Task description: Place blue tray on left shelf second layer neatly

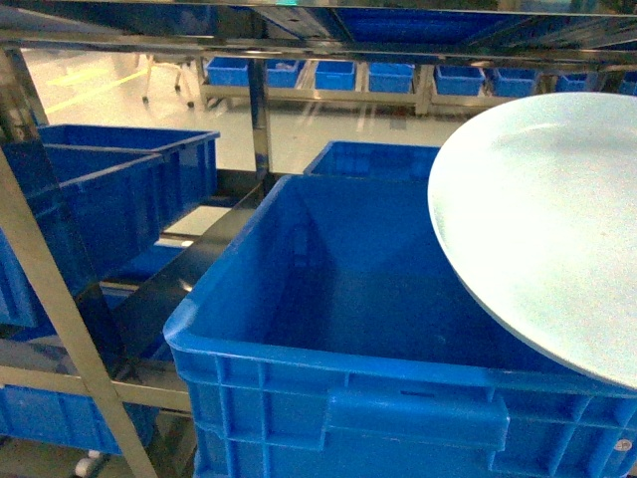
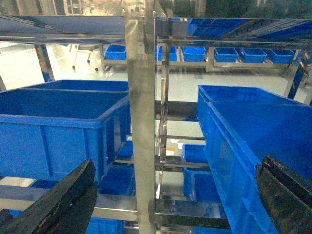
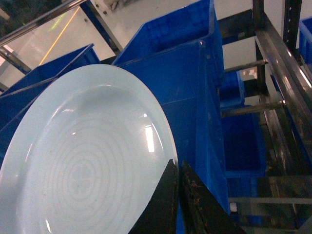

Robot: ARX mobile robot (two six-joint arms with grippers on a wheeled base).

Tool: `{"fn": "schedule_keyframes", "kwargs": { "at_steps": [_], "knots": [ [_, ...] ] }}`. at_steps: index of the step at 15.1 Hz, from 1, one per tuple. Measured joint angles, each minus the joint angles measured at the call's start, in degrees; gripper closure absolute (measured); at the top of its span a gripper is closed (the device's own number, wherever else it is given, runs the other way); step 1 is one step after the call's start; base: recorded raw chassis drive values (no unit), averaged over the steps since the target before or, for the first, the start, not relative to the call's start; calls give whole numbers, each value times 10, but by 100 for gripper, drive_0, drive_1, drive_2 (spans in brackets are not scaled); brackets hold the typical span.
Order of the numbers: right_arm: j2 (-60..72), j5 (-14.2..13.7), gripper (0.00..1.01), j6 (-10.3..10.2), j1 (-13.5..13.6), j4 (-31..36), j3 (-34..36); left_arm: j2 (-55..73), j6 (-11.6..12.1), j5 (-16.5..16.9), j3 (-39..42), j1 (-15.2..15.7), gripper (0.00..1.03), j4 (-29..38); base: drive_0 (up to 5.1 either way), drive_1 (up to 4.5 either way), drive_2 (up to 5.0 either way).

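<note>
The pale blue tray [image 1: 542, 219] hangs tilted in the air at the right of the head view, over the right side of a big blue crate [image 1: 299, 354]. My right gripper [image 3: 176, 168] is shut on the tray [image 3: 83, 156] at its right rim, its two black fingers pressed together on the edge. The left shelf [image 1: 40, 249] is the shiny steel rack at the left, with blue crates [image 1: 109, 189] on its tier. My left gripper [image 2: 161, 195] is open and holds nothing; its fingers [image 2: 63, 200] stand wide apart facing a steel upright [image 2: 141, 122]. Neither gripper shows in the head view.
A deep blue crate [image 3: 190, 83] sits close beside and under the tray. More blue crates [image 2: 53, 122] fill the shelf tiers left and right of the upright, and others [image 2: 195, 161] sit lower down. A row of crates [image 1: 388, 75] lines the far rack. Steel rails [image 3: 278, 63] run at the right.
</note>
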State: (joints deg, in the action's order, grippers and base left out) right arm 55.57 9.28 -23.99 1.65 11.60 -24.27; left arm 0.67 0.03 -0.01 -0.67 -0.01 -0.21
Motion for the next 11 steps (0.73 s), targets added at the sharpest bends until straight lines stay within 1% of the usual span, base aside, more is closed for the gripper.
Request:
{"fn": "schedule_keyframes", "kwargs": {
  "at_steps": [2,4,5,7,8,11],
  "knots": [
    [2,0,99,-22,7,-14,0,0,0,0,0,0,5,0,0,0,0],
    [3,2,99,-50,15,-29,0,0,0,0,0,0,5,0,0,0,0],
    [8,4,99,-65,23,-30,0,0,0,0,0,0,5,0,0,0,0],
    [40,2,99,-104,38,-27,0,0,0,0,0,0,5,0,0,0,0],
    [65,-1,99,-126,40,-21,-2,0,0,0,0,0,5,0,0,0,0],
    [150,-4,99,-172,35,30,-38,0,0,0,0,0,5,0,0,0,0]
  ]
}}
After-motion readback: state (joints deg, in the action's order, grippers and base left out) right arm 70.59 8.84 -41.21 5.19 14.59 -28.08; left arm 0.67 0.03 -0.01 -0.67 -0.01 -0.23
